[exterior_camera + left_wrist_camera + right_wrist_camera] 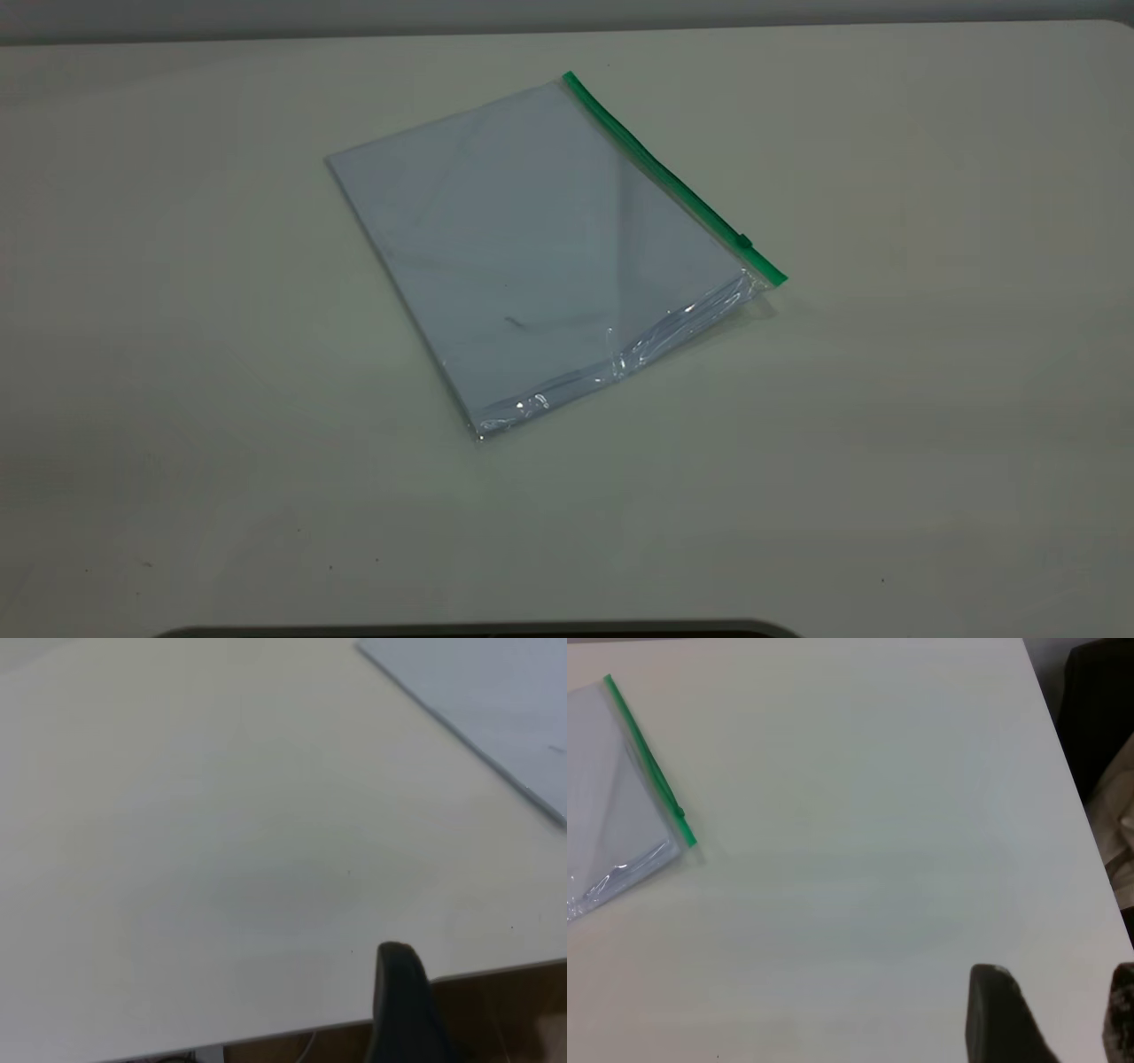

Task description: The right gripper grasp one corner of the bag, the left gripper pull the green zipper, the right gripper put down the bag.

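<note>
Neither arm reaches into the exterior view. The right tool (pixel 1050 1014) shows two dark fingertips in its own wrist view, set apart with a gap between them, nothing held. Of the left tool (pixel 403 1001) only one dark fingertip shows in its wrist view.

Clear glossy plastic bag (pixel 540 257), crinkly near one end; green zipper (pixel 673 177) plastic too; table (pixel 930 399) smooth, matt.

No legible text or labels.
</note>
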Available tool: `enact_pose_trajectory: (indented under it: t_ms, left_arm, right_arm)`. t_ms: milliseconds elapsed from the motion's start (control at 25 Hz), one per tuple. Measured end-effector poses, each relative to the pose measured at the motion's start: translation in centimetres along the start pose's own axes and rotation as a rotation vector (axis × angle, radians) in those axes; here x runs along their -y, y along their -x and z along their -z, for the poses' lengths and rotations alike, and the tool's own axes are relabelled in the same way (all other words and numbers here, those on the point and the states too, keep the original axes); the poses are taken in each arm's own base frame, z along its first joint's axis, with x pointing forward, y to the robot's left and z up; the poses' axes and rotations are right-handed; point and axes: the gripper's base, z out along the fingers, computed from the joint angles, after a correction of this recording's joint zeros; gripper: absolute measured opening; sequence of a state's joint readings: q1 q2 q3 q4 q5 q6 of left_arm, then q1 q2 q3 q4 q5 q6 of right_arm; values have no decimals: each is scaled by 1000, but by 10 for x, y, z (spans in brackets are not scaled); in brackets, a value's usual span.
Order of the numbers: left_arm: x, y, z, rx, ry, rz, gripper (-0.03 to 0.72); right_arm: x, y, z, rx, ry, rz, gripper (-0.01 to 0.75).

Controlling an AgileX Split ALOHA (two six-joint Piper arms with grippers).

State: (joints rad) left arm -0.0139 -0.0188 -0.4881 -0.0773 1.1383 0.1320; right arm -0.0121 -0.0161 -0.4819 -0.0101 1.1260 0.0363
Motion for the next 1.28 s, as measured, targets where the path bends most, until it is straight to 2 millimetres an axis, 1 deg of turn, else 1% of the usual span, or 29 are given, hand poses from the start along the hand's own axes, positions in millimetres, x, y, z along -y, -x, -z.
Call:
enact_pose_trajectory:
  t_ms: [520, 720, 800, 880, 1000, 1120, 1280]
  left_arm:
    - [0, 0, 0, 0, 0, 0, 500]
    - [0, 0, 0, 0, 0, 0, 500]
    - [0, 2, -1, -14, -1, 11, 500]
    - [-1, 10, -4, -35, -4, 39, 500]
    - [-3, 34, -10, -53, -19, 57, 500]
    - [-7, 65, -27, -75, -28, 70, 500]
    - [-14, 103, -57, -127, -28, 43, 502]
  right_arm:
    - [0, 0, 0, 0, 2, -1, 330]
    - [-4, 0, 0, 0, 40, -10, 330]
    - [-8, 1, -1, -6, 83, 5, 330]
    - [-13, 5, -7, -51, 136, 46, 330]
    - [-19, 15, -23, -162, 206, 92, 331]
    - [-24, 29, -44, -235, 255, 113, 357]
    - [-29, 48, -79, -263, 312, 105, 436]
